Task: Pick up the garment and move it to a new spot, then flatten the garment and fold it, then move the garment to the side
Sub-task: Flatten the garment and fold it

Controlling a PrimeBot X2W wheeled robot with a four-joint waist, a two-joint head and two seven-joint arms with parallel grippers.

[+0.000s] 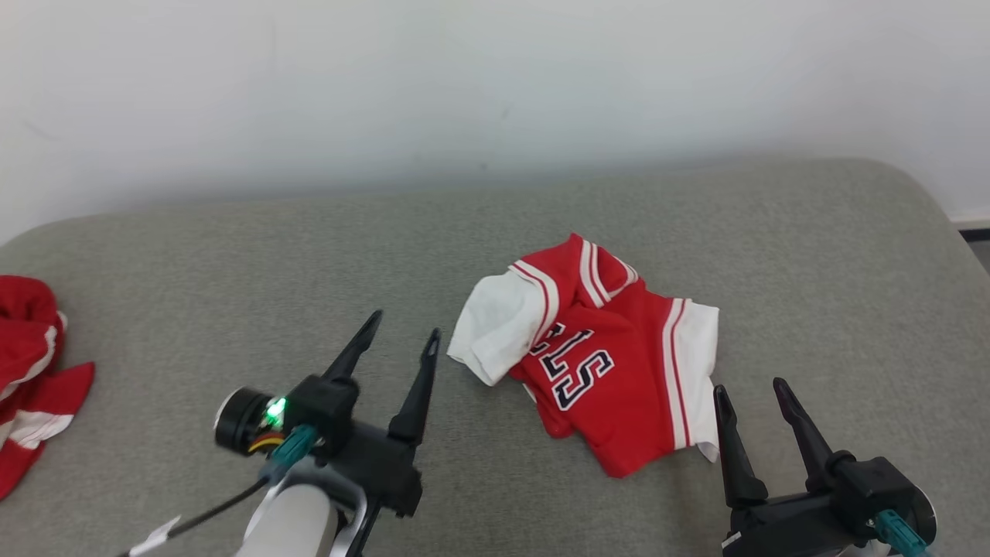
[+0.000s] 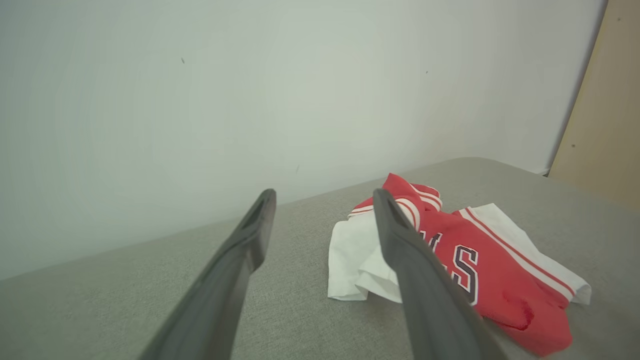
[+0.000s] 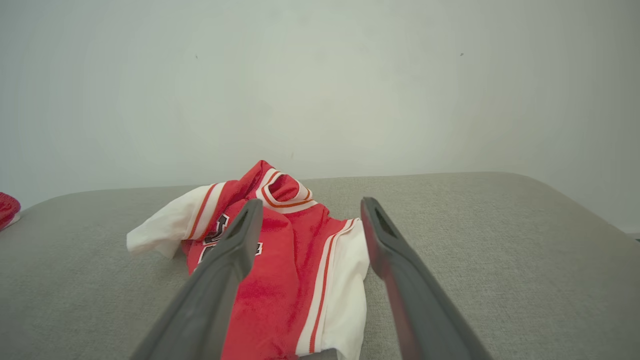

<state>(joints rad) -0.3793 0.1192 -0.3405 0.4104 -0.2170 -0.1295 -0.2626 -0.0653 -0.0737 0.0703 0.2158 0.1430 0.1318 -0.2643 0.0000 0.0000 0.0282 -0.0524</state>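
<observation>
The garment point(image 1: 611, 356) is a small red jersey with white sleeves and dark lettering, lying crumpled on the grey cushion right of centre. It also shows in the left wrist view point(image 2: 490, 270) and the right wrist view point(image 3: 280, 270). My left gripper point(image 1: 404, 331) hovers open just left of the white sleeve, nothing between its fingers. My right gripper point(image 1: 752, 388) stands open at the jersey's lower right corner, close to the white hem and holding nothing. Seen from each wrist, the fingers point(image 2: 240, 270) point(image 3: 395, 270) are spread apart above the cloth.
Another red and white garment point(image 1: 27, 363) lies bunched at the cushion's far left edge. The grey cushion point(image 1: 232, 271) runs back to a pale wall point(image 1: 464, 77). Its right end curves off near a floor strip point(image 1: 974, 232). A wooden panel point(image 2: 605, 115) stands far right.
</observation>
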